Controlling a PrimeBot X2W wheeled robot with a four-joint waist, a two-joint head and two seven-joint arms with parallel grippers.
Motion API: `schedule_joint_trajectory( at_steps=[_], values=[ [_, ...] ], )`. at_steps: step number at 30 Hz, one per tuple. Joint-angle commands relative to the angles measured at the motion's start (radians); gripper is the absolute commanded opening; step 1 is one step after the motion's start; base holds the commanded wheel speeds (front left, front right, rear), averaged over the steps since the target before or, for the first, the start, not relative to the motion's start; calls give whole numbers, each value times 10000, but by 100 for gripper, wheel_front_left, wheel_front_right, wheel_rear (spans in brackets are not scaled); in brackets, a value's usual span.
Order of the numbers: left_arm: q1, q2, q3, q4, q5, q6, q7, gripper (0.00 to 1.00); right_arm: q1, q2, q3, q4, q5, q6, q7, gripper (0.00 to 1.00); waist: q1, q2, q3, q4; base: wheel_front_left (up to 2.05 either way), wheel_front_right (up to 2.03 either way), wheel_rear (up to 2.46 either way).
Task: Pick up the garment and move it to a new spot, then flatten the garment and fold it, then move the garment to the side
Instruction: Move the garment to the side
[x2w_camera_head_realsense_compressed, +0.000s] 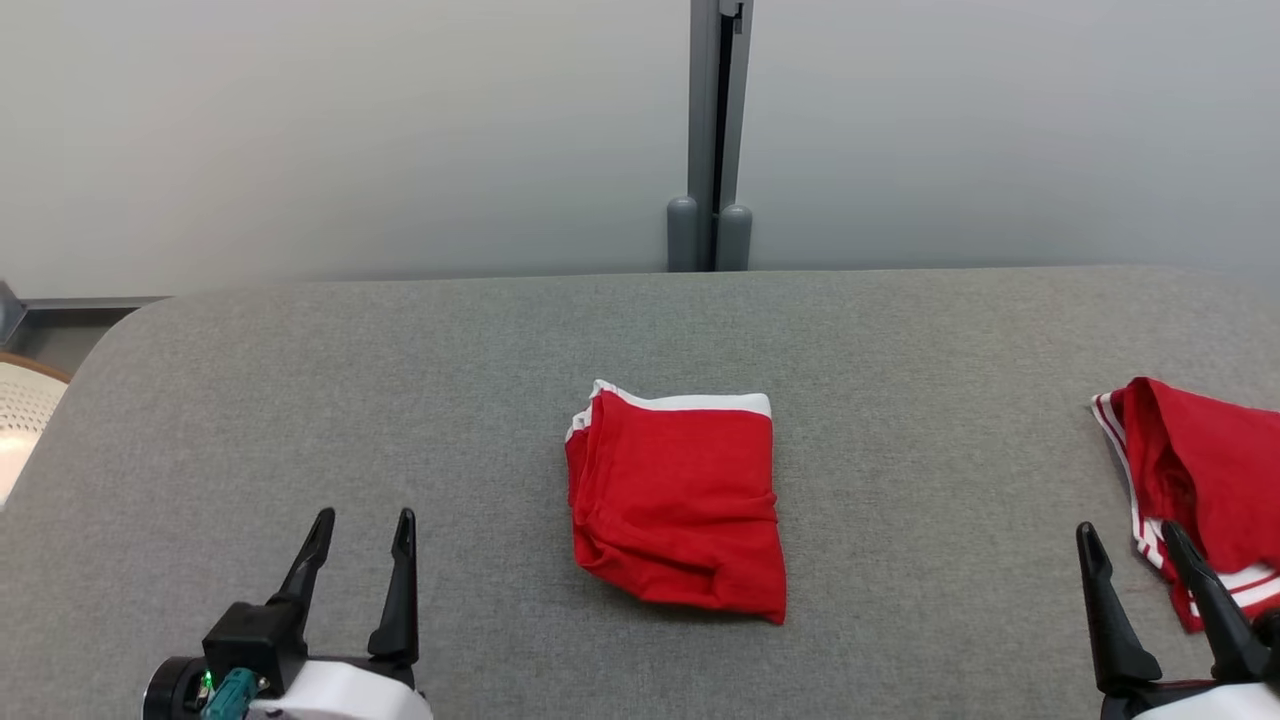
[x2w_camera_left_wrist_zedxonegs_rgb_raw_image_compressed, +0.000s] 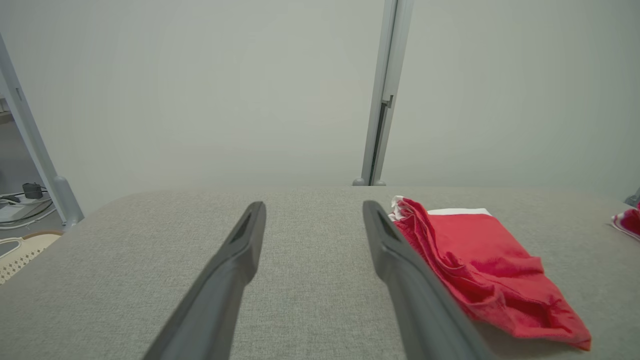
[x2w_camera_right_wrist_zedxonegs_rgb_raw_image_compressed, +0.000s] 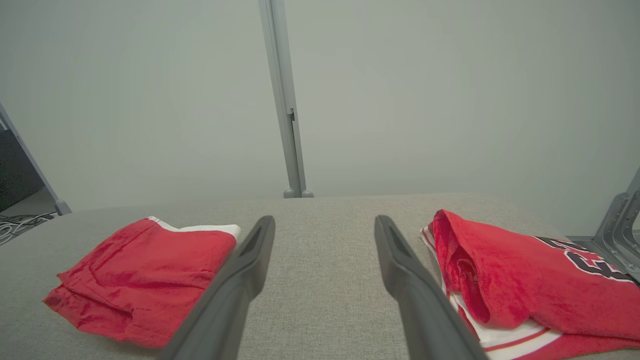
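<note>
the garment (x2w_camera_head_realsense_compressed: 676, 500) is red cloth with a white band, folded into a rough square. in the head view it lies flat at the middle of the frame, the white band along its upper edge, stacked layers showing at its left side, its lower edge rumpled. in the right wrist view it lies at the lower left.

L gripper (x2w_camera_head_realsense_compressed: 365, 516), R gripper (x2w_camera_head_realsense_compressed: 1127, 530): jaws apart

**Soft cloth, dull plastic**

The folded red garment (x2w_camera_head_realsense_compressed: 680, 500) is soft, creased cloth — not shiny. The bench (x2w_camera_head_realsense_compressed: 400, 400) is covered in rough grey woven cloth. The left gripper (x2w_camera_head_realsense_compressed: 362, 518) and right gripper (x2w_camera_head_realsense_compressed: 1126, 530) look like dull dark plastic.
</note>
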Motion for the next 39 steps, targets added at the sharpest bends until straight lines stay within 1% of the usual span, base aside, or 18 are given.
schedule_joint_trajectory(
  at_steps=[1,5,8,10,16,19,21,22,26,27,28,32,35,37,39],
  values=[
    [-255,17,-15,-56,64,-9,-20,100,-64,-11,-30,25,-89,-4,16,100,0,-1,95,126,0,0,0],
    [-604,-120,-193,-156,94,-74,-49,100,-282,-216,-109,133,-78,-4,53,100,0,-1,481,568,0,0,0],
    [-1172,-310,-362,-362,194,-95,-118,100,-785,-373,-153,272,-117,-4,104,100,0,-1,1232,1057,0,0,0],
    [-1434,-410,-469,-425,261,-122,-177,100,-1165,-522,-50,640,-40,-4,194,100,0,-1,1638,1424,0,0,0],
    [-2293,-792,-634,-511,239,-164,-328,100,-2540,-843,885,1915,90,-4,496,100,0,-1,2719,2442,0,0,0],
    [-2568,-946,-625,-642,213,-188,-321,100,-3008,-742,1411,2616,290,-4,613,100,0,-1,3022,2846,0,0,0],
    [-2615,-985,-637,-713,219,-249,-325,100,-3170,-717,1586,3174,371,-7,809,100,0,-1,3129,3045,0,0,0],
    [-2635,-998,-622,-758,195,-254,-326,100,-3168,-734,1659,3492,309,-7,1053,100,0,-1,3164,3112,0,0,0],
    [-2567,-1045,-545,-903,194,-209,-327,100,-3287,-457,1757,4221,475,-4,1459,100,0,-1,3158,3223,0,0,0],
    [-2527,-1059,-550,-927,212,-197,-327,100,-3266,-418,1755,4310,463,-4,1484,43,0,-1,3145,3230,0,0,0],
    [-2501,-1061,-538,-954,231,-197,-327,100,-3243,-389,1750,4415,440,-4,1591,0,0,-1,3126,3232,0,0,0],
    [-2478,-1065,-559,-1040,250,-140,-328,100,-3226,-399,1723,4407,345,-15,1801,0,0,-1,3090,3180,0,0,0],
    [-2475,-1066,-556,-1078,364,-101,-329,100,-3204,-525,1796,4140,278,-15,1926,0,0,-1,3027,3030,0,0,0],
    [-2400,-1061,-433,-1100,518,-95,-327,100,-3254,-614,1978,3889,180,-14,1941,0,0,-1,3002,2723,0,0,0],
    [-2265,-1066,-243,-1147,643,-123,-325,100,-3397,-654,2322,3700,197,-12,1990,0,0,-1,2978,2195,0,0,0]
  ],
)
